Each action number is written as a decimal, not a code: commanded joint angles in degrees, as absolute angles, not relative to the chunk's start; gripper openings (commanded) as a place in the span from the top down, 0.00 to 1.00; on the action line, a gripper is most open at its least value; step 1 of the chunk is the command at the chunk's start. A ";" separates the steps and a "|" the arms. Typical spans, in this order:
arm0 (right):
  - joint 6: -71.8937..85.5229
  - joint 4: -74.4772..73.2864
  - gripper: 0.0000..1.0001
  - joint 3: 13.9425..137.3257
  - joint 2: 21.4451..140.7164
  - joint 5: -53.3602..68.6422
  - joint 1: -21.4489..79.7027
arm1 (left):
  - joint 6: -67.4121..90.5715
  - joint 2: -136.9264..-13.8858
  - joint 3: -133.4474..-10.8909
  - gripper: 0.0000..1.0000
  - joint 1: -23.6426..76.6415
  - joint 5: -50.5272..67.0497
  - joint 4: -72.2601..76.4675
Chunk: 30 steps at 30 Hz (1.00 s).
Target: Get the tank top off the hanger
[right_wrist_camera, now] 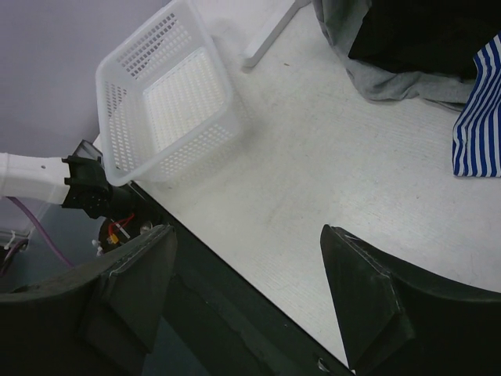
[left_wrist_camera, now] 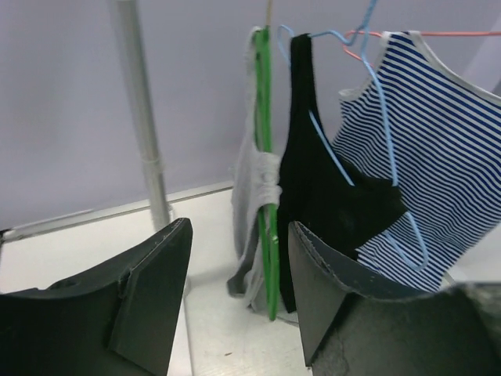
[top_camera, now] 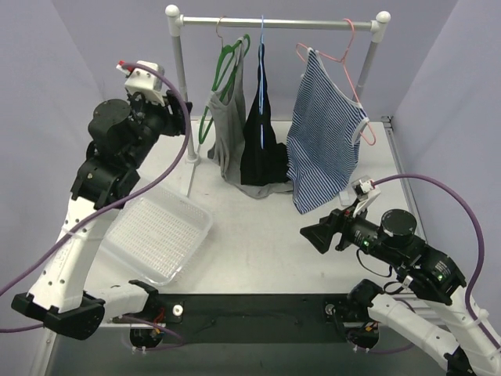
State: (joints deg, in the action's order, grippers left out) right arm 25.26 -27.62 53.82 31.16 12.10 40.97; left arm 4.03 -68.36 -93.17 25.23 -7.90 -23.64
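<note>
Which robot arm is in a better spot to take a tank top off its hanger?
Probably left: the left fingers are up at rack height, pointing at the grey tank top on the green hanger. The right fingers are low over the table, facing the white basket.

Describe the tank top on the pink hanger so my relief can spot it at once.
Start at the white clothes rail at the far edge of the table, where three tops hang. The striped tank top is the rightmost, on the pink hanger. It alone has blue and white stripes; its neighbours, the black top and the grey top, are plain.
</note>
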 commanded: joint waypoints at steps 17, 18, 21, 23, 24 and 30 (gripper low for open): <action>25.66 -25.93 0.28 53.26 28.91 12.04 41.22 | 0.79 -85.61 -101.25 0.86 24.96 2.20 -24.52; 25.58 -25.93 0.28 53.35 29.00 11.95 41.31 | 0.62 -85.52 -101.34 0.91 24.96 2.11 -24.43; 25.84 -25.93 0.28 53.96 29.44 11.87 41.22 | 0.53 -84.64 -101.43 1.00 25.05 2.02 -23.12; 25.93 -25.93 0.28 54.23 29.79 11.51 41.31 | 0.44 -83.68 -101.60 1.00 25.40 2.02 -22.16; 25.93 -25.93 0.28 54.32 29.97 11.25 41.31 | 0.35 -83.24 -101.60 1.00 25.66 1.59 -21.71; 26.98 -25.05 0.28 54.49 30.06 10.19 41.22 | -2.46 -80.86 -103.09 1.00 28.30 -5.18 -19.07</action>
State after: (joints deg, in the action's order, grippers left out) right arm 25.71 -27.62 53.10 29.34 11.33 40.97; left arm 0.03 -85.38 -99.50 26.68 -0.58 -26.35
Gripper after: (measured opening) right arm 0.718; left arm 0.087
